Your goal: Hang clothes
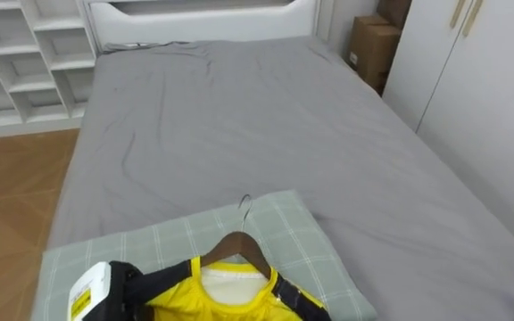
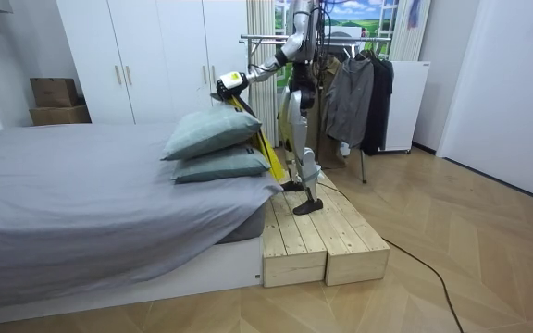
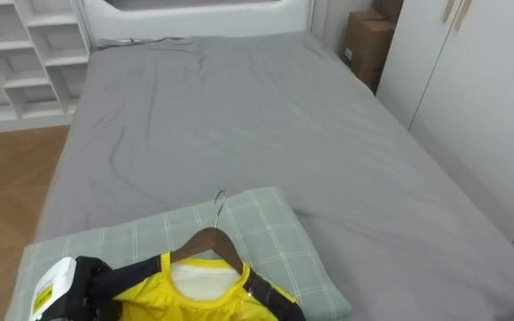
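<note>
over bed pillows (image 1: 177, 236), l hand (image 1: 103, 287) carries hangered yellow shirt (image 1: 212, 305); fingers can't tell.

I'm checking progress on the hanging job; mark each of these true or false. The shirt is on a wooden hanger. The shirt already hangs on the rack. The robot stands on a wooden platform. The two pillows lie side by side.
1. The shirt is on a wooden hanger. True.
2. The shirt already hangs on the rack. False: the left hand holds it over the pillows, and the rack is behind the robot.
3. The robot stands on a wooden platform. True; it is at the end of the bed.
4. The two pillows lie side by side. False: they are stacked.
</note>
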You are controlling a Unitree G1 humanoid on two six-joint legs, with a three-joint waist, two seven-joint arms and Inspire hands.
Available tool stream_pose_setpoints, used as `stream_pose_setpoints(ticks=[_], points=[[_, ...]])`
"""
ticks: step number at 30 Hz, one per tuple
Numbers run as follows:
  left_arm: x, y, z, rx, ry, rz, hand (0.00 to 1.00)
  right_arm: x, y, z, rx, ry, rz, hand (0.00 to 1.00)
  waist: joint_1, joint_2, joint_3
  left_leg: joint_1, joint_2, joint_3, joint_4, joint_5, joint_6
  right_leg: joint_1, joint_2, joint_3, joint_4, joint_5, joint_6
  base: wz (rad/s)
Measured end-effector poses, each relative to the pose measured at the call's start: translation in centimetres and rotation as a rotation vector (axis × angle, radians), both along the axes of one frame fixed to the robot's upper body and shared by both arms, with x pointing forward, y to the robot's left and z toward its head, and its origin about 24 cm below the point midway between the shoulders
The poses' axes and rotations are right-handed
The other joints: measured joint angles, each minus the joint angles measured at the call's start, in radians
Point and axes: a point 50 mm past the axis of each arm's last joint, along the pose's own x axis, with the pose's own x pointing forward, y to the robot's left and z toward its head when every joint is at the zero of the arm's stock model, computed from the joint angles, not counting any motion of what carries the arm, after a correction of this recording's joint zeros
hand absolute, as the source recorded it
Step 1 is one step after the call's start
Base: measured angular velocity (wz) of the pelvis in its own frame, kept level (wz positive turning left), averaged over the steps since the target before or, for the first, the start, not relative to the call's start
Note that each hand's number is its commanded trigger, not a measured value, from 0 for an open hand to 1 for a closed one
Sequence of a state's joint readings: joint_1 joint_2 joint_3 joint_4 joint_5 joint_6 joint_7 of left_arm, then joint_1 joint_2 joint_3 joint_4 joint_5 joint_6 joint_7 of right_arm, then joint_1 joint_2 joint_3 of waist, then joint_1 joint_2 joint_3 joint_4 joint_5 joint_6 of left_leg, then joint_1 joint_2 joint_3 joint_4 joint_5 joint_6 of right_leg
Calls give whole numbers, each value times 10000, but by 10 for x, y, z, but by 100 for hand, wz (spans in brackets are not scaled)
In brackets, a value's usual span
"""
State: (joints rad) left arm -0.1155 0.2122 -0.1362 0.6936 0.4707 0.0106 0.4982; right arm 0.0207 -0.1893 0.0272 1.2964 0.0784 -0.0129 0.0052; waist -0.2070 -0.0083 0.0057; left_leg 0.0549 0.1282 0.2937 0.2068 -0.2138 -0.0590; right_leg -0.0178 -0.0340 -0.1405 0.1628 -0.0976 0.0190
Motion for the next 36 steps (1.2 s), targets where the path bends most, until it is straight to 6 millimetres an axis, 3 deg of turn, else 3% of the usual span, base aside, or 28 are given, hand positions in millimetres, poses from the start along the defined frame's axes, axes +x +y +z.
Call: stream_pose_setpoints(ticks=[4,10,24,36], points=[[12,-7,23,200,-1144,-465,100,-6,0,-1,14,87,-22,0,190,1,2,-92,-4,-70,-5,0,-1,-44,2,-94,-123,1,0,4],[20,-13,40,418,-1944,-832,100,-13,0,-2,95,259,43,0,218,20,13,-59,-2,-111,-44,-1,-1,-9,3,-122,-127,1,1,1],[22,-20,45,803,-2252,-1247,100,-16,0,-2,45,378,-39,0,186,177,110,-104,-14,-101,-59,-1,-2,18,2,-136,-167,-16,8,0],[22,-24,50,1847,-2807,-2256,100,-6,2,-1,6,15,269,0,169,266,90,-79,-17,-171,-53,-1,-2,46,3,-117,-192,-14,9,0]])
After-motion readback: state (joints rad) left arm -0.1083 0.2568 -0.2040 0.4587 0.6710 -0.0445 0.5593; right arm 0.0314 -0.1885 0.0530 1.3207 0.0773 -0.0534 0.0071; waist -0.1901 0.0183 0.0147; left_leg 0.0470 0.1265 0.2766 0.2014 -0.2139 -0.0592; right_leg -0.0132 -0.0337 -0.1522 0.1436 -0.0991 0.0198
